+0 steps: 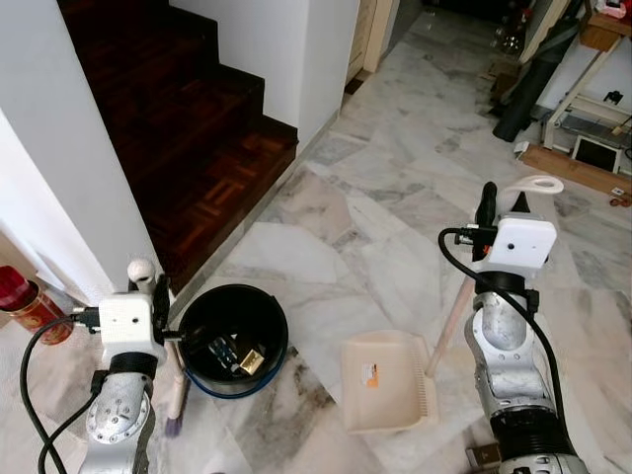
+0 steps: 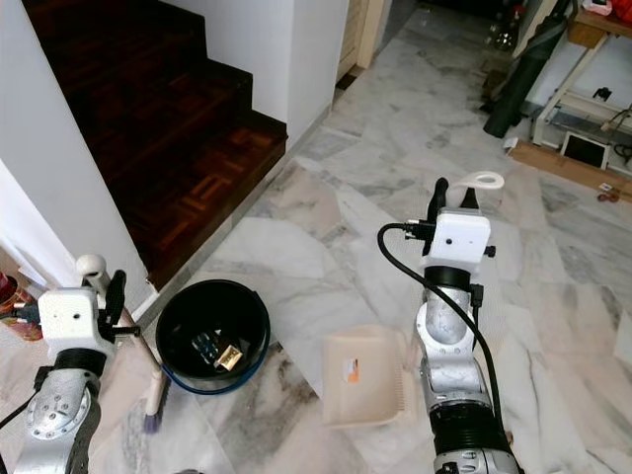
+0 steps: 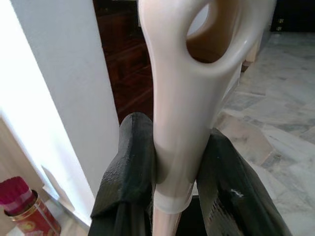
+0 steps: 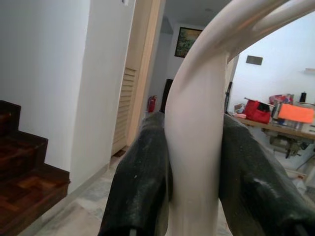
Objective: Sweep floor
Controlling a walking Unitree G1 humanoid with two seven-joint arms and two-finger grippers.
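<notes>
My left gripper [image 1: 155, 289] is shut on the cream handle of a broom [image 3: 182, 93], just below the loop at its top. The broom's purple bristles [image 1: 175, 413] rest on the marble floor [image 1: 375, 197] beside a black bin [image 1: 234, 339] that holds some rubbish. My right gripper [image 1: 497, 210] is shut on the long handle [image 4: 194, 147] of a cream dustpan [image 1: 385, 383]. The pan lies flat on the floor to the right of the bin, with its handle slanting up to a loop [image 1: 534, 185].
A dark wooden staircase [image 1: 188, 128] rises at the left behind a white wall [image 1: 59, 148]. A red tin [image 1: 30, 301] stands at the far left. A black roll [image 1: 523, 89] and a low rack [image 1: 592, 128] stand at the far right.
</notes>
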